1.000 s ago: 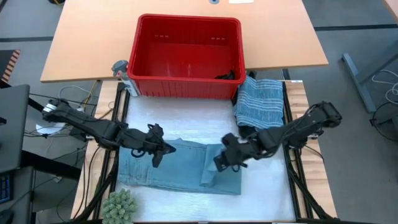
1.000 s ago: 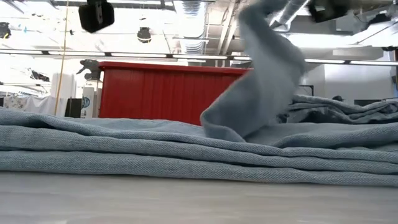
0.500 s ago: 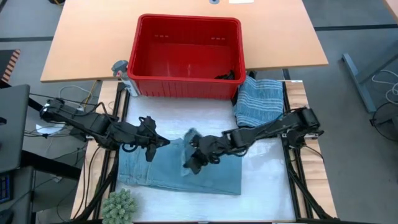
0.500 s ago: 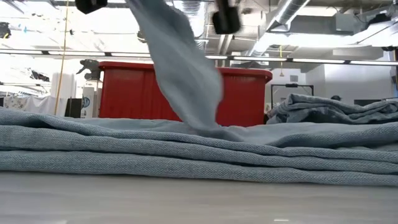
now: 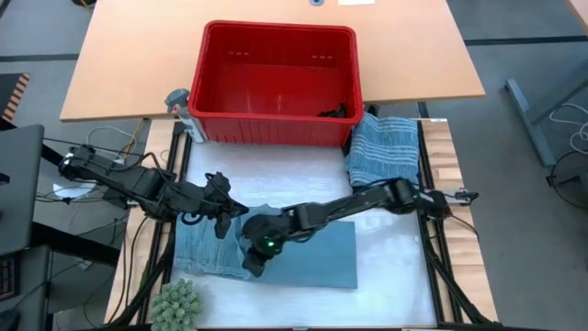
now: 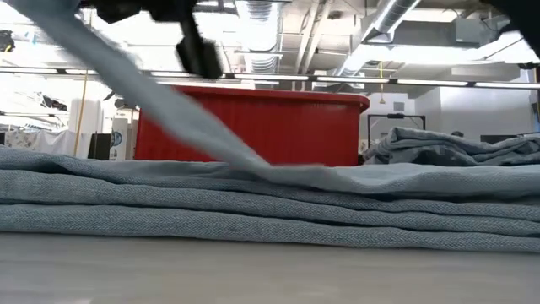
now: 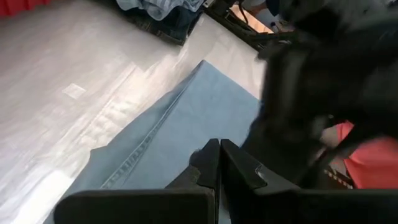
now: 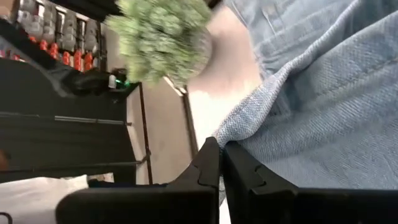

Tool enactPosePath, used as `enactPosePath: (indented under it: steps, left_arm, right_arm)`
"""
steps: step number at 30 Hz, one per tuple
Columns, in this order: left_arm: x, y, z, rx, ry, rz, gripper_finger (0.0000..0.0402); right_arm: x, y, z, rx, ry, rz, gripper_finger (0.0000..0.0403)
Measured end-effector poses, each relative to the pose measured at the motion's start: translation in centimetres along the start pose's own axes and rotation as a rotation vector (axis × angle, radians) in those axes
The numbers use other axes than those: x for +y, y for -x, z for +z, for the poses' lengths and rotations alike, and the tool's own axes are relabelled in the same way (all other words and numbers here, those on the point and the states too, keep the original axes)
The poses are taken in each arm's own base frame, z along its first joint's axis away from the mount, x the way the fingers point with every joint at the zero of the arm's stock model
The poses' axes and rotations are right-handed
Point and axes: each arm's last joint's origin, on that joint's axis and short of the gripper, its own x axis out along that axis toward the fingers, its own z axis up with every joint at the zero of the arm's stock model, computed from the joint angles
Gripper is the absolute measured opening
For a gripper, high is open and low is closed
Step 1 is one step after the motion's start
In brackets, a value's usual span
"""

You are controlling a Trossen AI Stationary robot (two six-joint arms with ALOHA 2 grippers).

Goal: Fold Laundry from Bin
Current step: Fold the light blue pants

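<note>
The right gripper [image 5: 257, 260] was clamped on a fold of the light blue garment [image 5: 317, 257], its arm stretched low across the table [image 5: 276, 175] toward the left side. The left gripper [image 5: 230, 214] was closed, its fingers [image 7: 214, 168] together at the garment's far edge, arm reaching in from the left. Only the right wrist view showed the pinched hem [image 8: 249, 121] with a green plant [image 8: 165, 37] beyond. From above, the bin [image 5: 276, 85] stood behind, a striped garment [image 5: 384, 147] beside it.
</note>
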Motion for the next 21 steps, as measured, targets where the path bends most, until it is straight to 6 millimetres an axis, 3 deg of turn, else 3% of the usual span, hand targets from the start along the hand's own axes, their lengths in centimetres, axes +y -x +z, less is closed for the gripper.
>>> enactPosePath:
  steps: [6,14,21]
  left_arm:
    - [0.2,0.0,-0.2,0.016,-0.007,0.016,0.0]
    - [0.3,0.0,-0.3,0.028,-0.005,0.028,0.0]
    - [0.3,0.0,-0.3,0.029,-0.007,0.03,0.0]
  right_arm:
    - [-1.8,-2.8,1.0,0.027,-0.012,0.012,0.0023]
    - [-1.2,-1.6,3.4,-0.046,0.053,0.041,0.0025]
    - [-1.8,-1.5,3.5,-0.077,0.109,-0.036,0.0036]
